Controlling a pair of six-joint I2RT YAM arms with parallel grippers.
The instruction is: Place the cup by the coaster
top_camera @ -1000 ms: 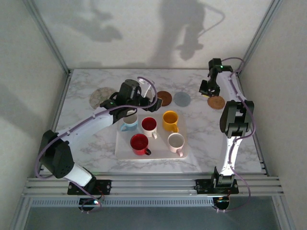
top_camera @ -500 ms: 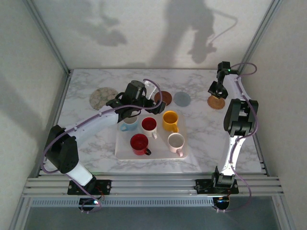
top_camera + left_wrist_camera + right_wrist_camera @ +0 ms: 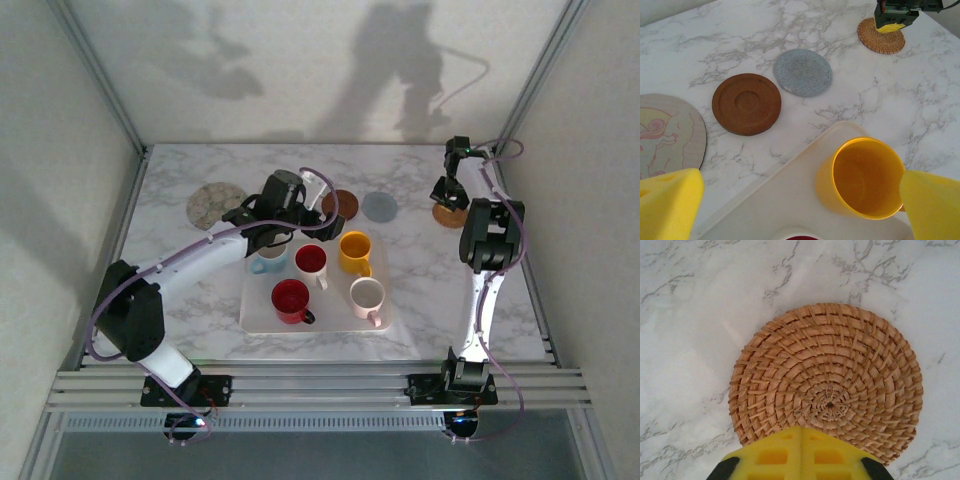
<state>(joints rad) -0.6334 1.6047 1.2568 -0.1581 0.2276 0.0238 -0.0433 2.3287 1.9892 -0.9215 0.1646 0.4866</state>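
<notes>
Your left claw is hanging wide open over the tray, the yellow cup standing upright just ahead, off-centre between its fingers; your right claw is hovering shut over the wicker coaster, well apart from that cup

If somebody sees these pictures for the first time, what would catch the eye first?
Probably the white tray at mid-table with five coloured cups, the yellow cup brightest, framed by the open left gripper. Behind it lies a row of round coasters, and the shut right gripper hangs over the edge of the wicker coaster at the far right.
</notes>
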